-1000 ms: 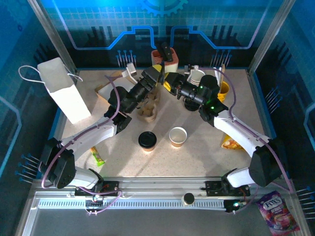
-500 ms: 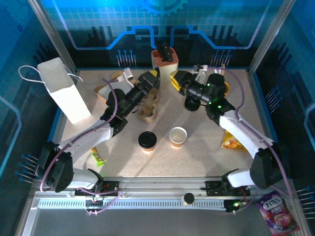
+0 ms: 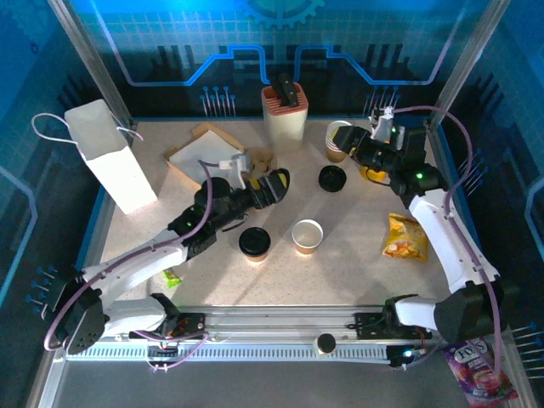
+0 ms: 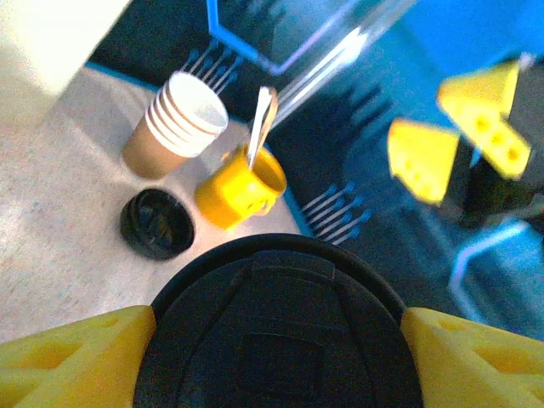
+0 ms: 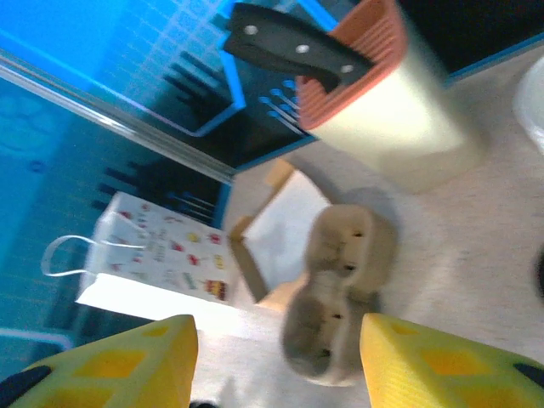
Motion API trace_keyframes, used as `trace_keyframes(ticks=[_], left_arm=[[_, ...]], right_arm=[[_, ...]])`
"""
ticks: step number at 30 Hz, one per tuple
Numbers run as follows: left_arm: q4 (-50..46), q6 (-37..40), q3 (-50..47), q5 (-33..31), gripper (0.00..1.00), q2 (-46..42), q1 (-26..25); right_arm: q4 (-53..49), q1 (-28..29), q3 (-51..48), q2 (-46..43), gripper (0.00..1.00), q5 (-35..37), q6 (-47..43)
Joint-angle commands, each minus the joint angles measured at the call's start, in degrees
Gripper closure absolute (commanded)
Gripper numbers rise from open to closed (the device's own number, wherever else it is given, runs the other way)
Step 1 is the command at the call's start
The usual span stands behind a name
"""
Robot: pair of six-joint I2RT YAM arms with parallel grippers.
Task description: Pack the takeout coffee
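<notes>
Big white paper bag [image 3: 109, 166] stood well out to the left of the left gripper [image 3: 272, 185], while the pulp carrier [image 5: 340, 297] lay just beyond those jaws, its two wells running toward the knife block [image 3: 283, 115]. The left jaws were clamped wide round a coffee cup [image 4: 280, 340] lid, so that arm looked the nearer to bag and carrier alike. The right gripper [image 5: 280, 365] hung spread with nothing between its fingers.
</notes>
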Motion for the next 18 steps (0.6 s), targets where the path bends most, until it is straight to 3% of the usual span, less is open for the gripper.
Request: trace_keyframes(ticks=[1,10,18], left_arm=[[-8.2,10.7,2.1,-3.3,0.25,1.3,-3.7],[-14.6,22.5,9.0,-8.3,0.25,12.1,-12.2],[-19.5,29.0,14.4,-9.5,0.24,19.8,-14.8]], right_arm=[[-11.5,-3.3,1.1,-1.4,0.45,3.0,-10.8],[-11.7,-7.3,-3.1,-3.3,0.45,0.9,-12.3],[-11.3,-7.4,-5.0,-3.3,0.44,-0.4,-12.7]])
